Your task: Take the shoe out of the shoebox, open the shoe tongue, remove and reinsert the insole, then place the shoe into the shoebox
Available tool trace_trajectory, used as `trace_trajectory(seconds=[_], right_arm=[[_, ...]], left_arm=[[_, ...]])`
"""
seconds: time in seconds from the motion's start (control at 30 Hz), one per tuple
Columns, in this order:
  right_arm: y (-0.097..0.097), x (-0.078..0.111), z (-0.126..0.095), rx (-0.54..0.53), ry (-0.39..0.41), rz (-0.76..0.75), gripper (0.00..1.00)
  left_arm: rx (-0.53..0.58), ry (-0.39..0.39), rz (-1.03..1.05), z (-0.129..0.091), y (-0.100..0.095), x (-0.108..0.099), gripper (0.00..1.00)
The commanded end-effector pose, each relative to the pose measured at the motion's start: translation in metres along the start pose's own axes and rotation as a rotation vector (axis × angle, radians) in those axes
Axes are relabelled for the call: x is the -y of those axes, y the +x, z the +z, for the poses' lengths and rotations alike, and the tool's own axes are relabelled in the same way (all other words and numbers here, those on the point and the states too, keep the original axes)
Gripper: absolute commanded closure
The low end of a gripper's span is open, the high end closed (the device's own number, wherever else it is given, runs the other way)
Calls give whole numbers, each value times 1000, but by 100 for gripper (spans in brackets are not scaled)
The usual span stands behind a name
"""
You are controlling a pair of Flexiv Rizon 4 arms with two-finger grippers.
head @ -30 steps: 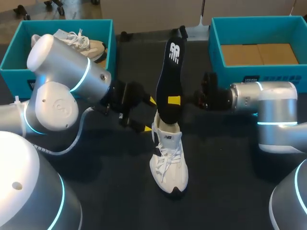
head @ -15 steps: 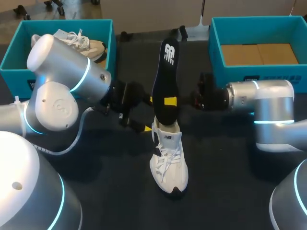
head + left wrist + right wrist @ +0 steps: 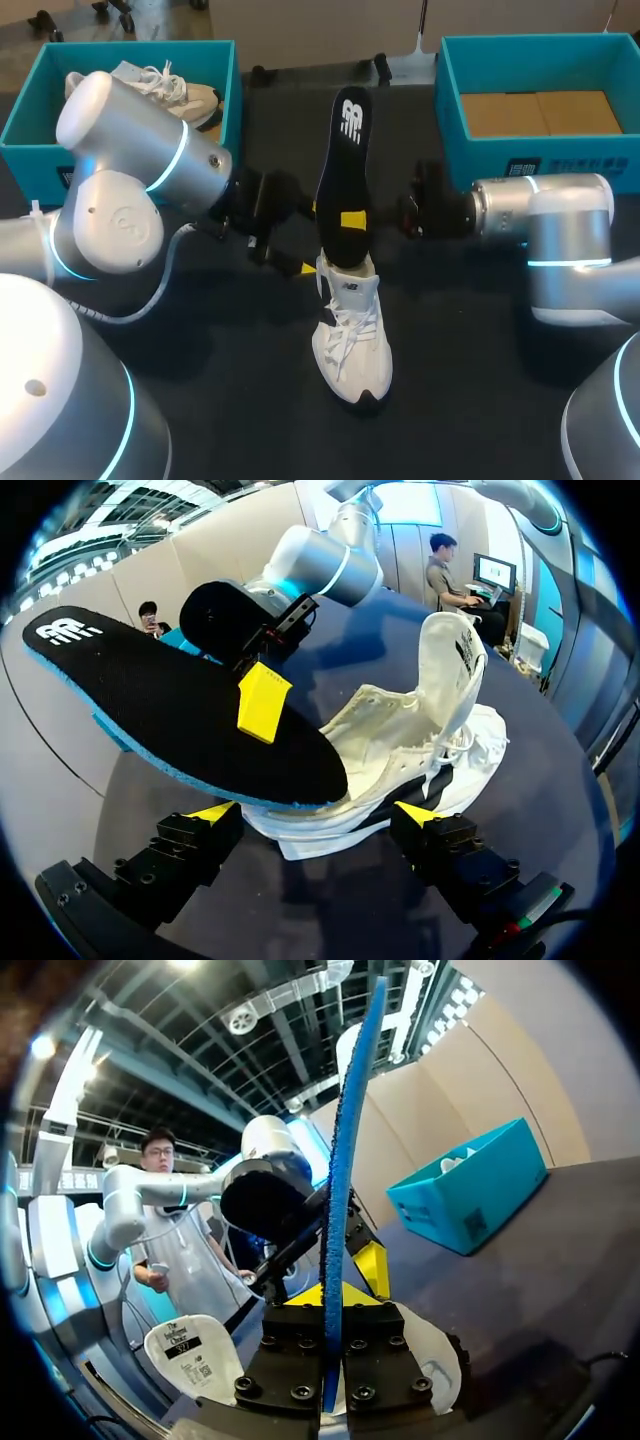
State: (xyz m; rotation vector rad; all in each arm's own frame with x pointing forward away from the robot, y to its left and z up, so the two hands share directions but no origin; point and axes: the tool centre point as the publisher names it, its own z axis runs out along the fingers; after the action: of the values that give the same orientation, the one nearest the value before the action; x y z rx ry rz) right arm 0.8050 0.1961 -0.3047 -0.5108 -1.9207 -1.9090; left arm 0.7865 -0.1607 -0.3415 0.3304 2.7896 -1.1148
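Observation:
A white shoe (image 3: 352,330) lies on the dark table, toe towards the front edge. The black insole (image 3: 343,180) with a blue underside stands nearly upright, its lower end in the shoe's opening. My right gripper (image 3: 352,220) is shut on the insole's middle, coming in from the right. In the right wrist view the insole (image 3: 345,1160) shows edge-on between the shut fingers of my right gripper (image 3: 332,1305). My left gripper (image 3: 310,240) stands open at the shoe's heel. In the left wrist view the shoe (image 3: 420,740) and the insole (image 3: 180,710) lie just ahead of my left gripper (image 3: 315,815), whose fingers touch neither.
A teal shoebox (image 3: 30,120) at the back left holds a second white shoe (image 3: 185,95). Another teal shoebox (image 3: 450,90) at the back right shows only its cardboard floor. My left arm's big joints fill the left foreground.
My right gripper has carried the insole a little to the left and lower, its lower end going deeper into the shoe. The left arm and the shoe have kept still.

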Motion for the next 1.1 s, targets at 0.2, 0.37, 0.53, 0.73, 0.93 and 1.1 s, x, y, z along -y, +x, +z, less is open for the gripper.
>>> trace_trajectory(seconds=[0.2, 0.37, 0.53, 0.73, 0.93, 1.1], right_arm=[[3, 12, 2, 8, 35, 8, 100], [3, 23, 3, 9, 37, 25, 100], [5, 30, 3, 12, 43, 38, 100], [5, 41, 2, 27, 62, 66, 100], [8, 51, -1, 34, 77, 87, 100], [12, 59, -1, 39, 91, 109, 100]], left_arm=[[2, -2, 0, 1, 1, 0, 0], [2, -2, 0, 1, 1, 0, 0], [2, -2, 0, 1, 1, 0, 0], [2, -2, 0, 1, 1, 0, 0], [2, -2, 0, 1, 1, 0, 0], [2, -2, 0, 1, 1, 0, 0]])
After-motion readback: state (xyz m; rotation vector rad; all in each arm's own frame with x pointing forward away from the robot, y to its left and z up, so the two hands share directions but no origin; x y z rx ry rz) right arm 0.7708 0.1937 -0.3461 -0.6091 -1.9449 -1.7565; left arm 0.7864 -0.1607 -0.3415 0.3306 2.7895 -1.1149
